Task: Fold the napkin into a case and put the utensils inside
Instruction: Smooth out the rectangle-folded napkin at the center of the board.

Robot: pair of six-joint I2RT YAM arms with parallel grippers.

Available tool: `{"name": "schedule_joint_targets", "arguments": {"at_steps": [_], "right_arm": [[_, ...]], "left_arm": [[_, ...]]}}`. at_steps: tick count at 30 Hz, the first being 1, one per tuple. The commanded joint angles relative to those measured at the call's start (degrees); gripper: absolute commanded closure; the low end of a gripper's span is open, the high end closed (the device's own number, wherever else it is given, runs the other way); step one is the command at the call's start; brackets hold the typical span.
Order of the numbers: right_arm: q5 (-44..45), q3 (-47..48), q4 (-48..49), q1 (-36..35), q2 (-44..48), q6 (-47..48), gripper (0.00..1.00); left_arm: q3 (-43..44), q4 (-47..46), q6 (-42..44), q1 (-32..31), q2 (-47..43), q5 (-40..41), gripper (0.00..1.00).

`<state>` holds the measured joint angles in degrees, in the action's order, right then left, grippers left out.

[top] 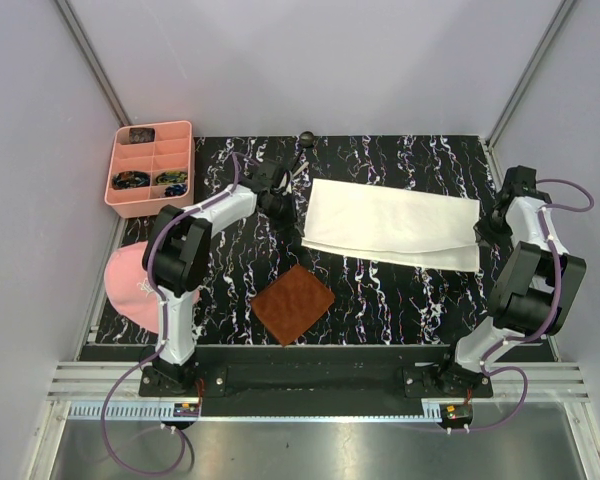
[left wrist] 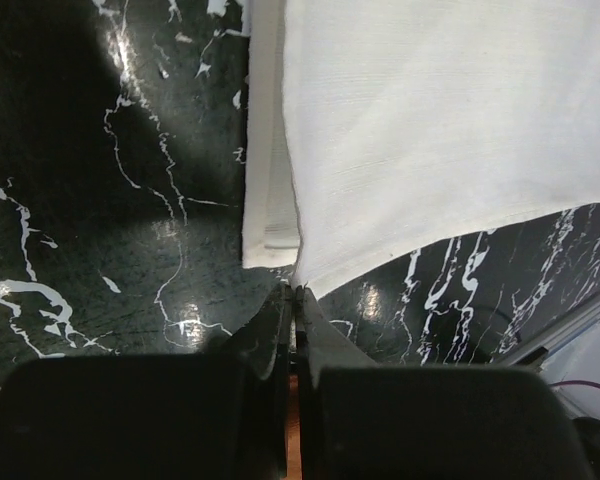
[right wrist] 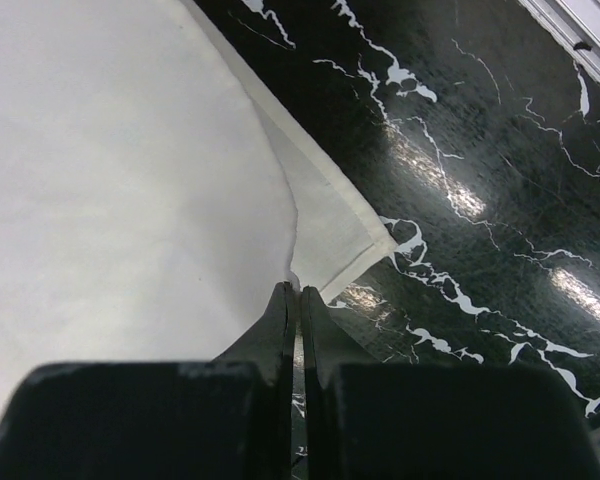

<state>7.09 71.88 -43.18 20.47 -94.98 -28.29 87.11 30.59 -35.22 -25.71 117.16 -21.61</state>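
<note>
The cream-white napkin (top: 395, 225) lies folded into a wide rectangle on the black marble table. My left gripper (top: 298, 235) is at its left end. In the left wrist view the gripper (left wrist: 298, 291) is shut on a corner of the napkin's top layer (left wrist: 430, 140), with the lower layer's edge (left wrist: 265, 200) beside it. My right gripper (top: 479, 236) is at the napkin's right end. In the right wrist view it (right wrist: 295, 288) is shut on the top layer's (right wrist: 130, 170) edge, and the lower corner (right wrist: 345, 235) lies flat beyond. A small dark spoon (top: 305, 140) lies at the table's far edge. I cannot make out the fork.
A brown textured mat (top: 293, 303) lies in front of the napkin. A pink compartment tray (top: 152, 168) with small items stands at the far left. A pink cap (top: 130, 280) lies on the table's left side. Grey walls close in the back and sides.
</note>
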Motion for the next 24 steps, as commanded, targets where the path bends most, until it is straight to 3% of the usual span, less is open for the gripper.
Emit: {"name": "schedule_joint_targets", "arguments": {"at_steps": [1,8,24], "right_arm": [[3.28,-1.73,0.37,0.27,1.73,-0.80,1.00],[0.56,-1.39,1.17,0.19,1.72,0.43,1.00],[-3.75,16.80,-2.35,0.19,4.10,-0.80,1.00]], "left_arm": [[-1.94,-2.11,1.38,0.05,-2.38,-0.46,1.00],[-0.81,-2.20,1.91,-0.04,-3.34,0.16,1.00],[20.46,4.04,1.74,0.93,-3.44,0.16,1.00]]}}
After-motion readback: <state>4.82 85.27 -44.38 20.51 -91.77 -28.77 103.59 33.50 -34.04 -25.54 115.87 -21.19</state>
